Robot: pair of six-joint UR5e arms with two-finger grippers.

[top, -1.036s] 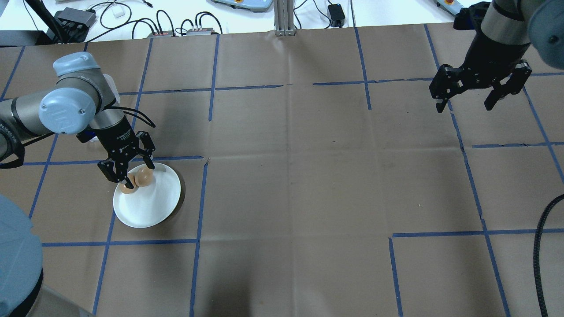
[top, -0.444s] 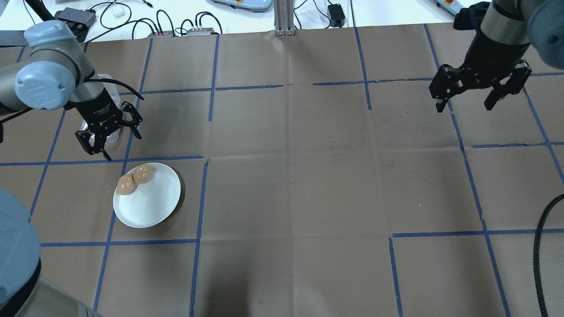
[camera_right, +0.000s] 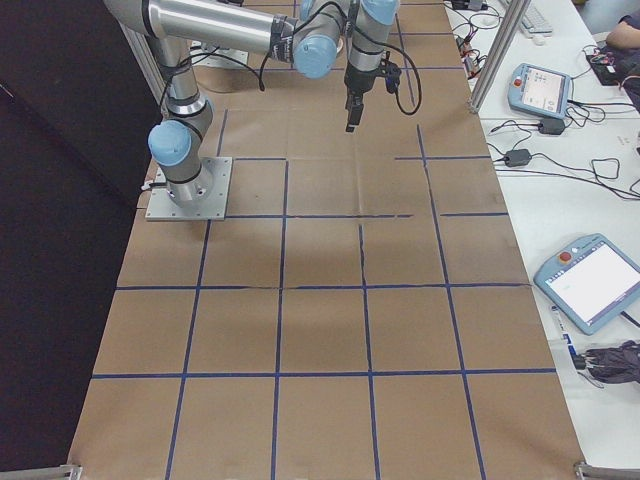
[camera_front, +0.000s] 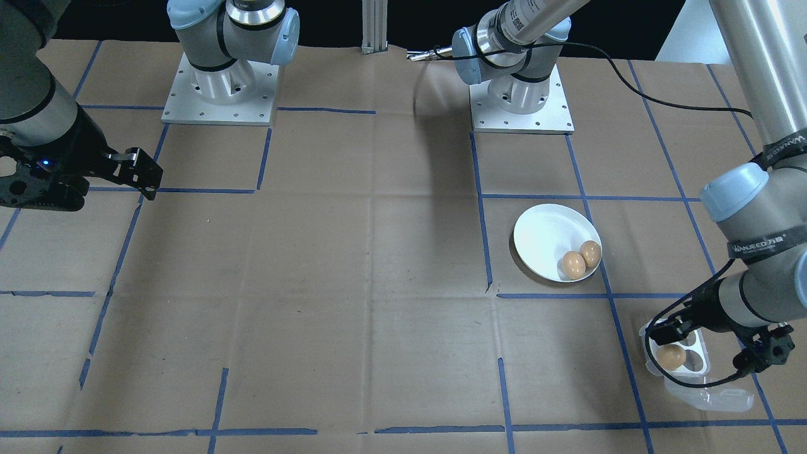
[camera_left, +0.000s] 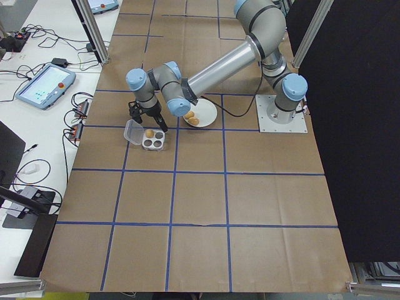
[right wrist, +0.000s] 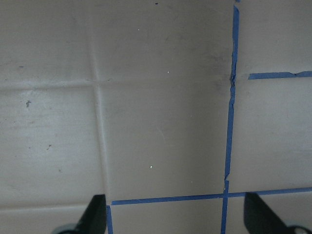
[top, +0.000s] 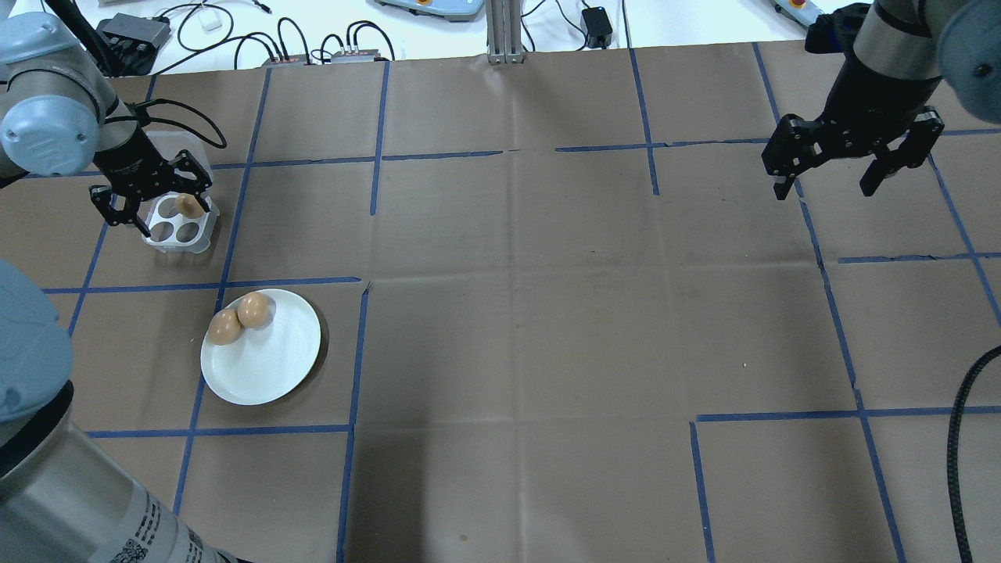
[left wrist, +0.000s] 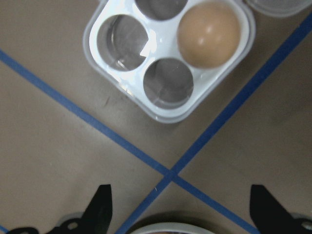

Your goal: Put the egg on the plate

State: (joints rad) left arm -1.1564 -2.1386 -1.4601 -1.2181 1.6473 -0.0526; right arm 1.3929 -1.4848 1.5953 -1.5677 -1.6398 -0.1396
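Note:
A round white plate (top: 274,367) lies on the table's left side with two brown eggs (top: 224,327) (top: 254,310) at its far rim. A third egg (top: 188,205) sits in one hole of a clear four-hole egg box (top: 174,238) beyond the plate. My left gripper (top: 177,220) hovers open over that box, holding nothing. From the left wrist, the egg (left wrist: 208,34) and box (left wrist: 122,78) lie ahead of the spread fingertips. The front view shows the plate (camera_front: 542,233) and boxed egg (camera_front: 670,356). My right gripper (top: 825,188) hangs open and empty at the far right.
The box's hinged lid (camera_front: 712,396) lies open beside it. A metal post (top: 504,31), cables and control boxes line the far edge. The arm bases (camera_front: 220,94) (camera_front: 522,101) stand on the robot's side. Blue tape lines cross the brown paper.
My left gripper, open around an egg on the plate a second ago, has lifted away and moved back-left over the egg box. Both eggs stay on the plate. The right arm is unmoved.

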